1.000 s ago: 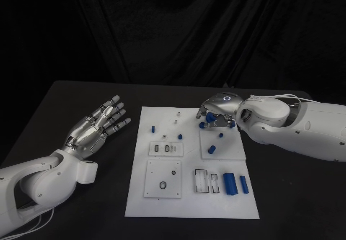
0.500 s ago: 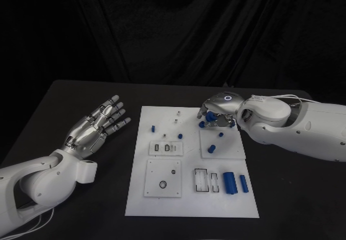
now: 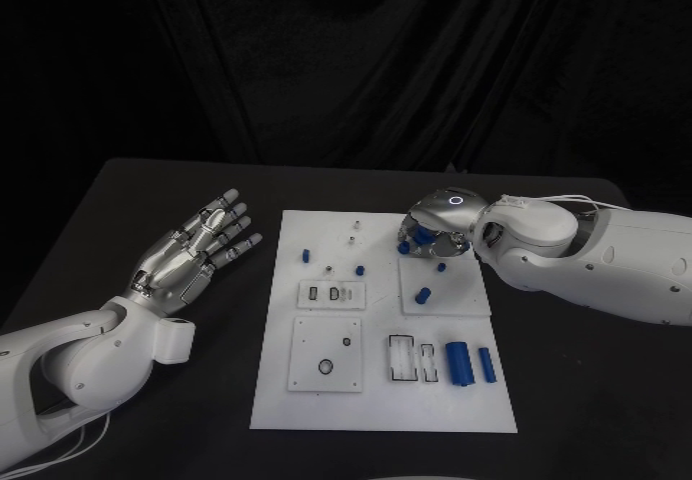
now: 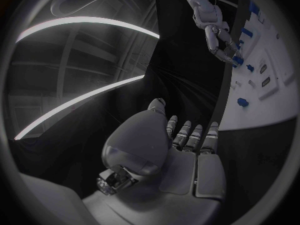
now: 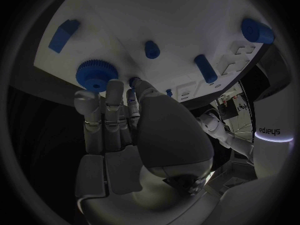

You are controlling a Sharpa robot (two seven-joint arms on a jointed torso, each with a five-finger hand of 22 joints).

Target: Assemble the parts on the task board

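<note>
The task board [image 3: 378,400], a white plate, is seen in the centre of the head view on the black table [image 3: 130,200], running from mid-frame down toward the lower edge.

The left hand [image 3: 188,258] is seen at the left of the head view, off the board's left edge, palm sideways, fingers stretched out and spread wide; nothing is held. In the left wrist view the same hand [image 4: 187,150] is shown with straight fingers [image 4: 185,135] and no object in it.

The right hand [image 3: 434,237] is placed over the board's upper right corner, fingers curled down. In the right wrist view its fingertips [image 5: 132,92] are bunched close over a small blue part [image 5: 134,80] just beside a blue toothed gear [image 5: 97,75]. Whether the part is actually pinched cannot be told. Blue is glimpsed under the hand in the head view.

Other blue parts noted on the board:
- short peg [image 3: 426,295] on the raised square plate below the right hand
- small peg [image 3: 306,257] at upper left of the board
- small peg [image 3: 361,270] near the upper middle
- large cylinder [image 3: 459,364] at lower right
- thin cylinder [image 3: 488,366] just beside it, to the right

Two rectangular slots [image 3: 411,362] are seen left of the large cylinder, and a square plate with an oval hole [image 3: 327,368] at the lower left of the board.
</note>
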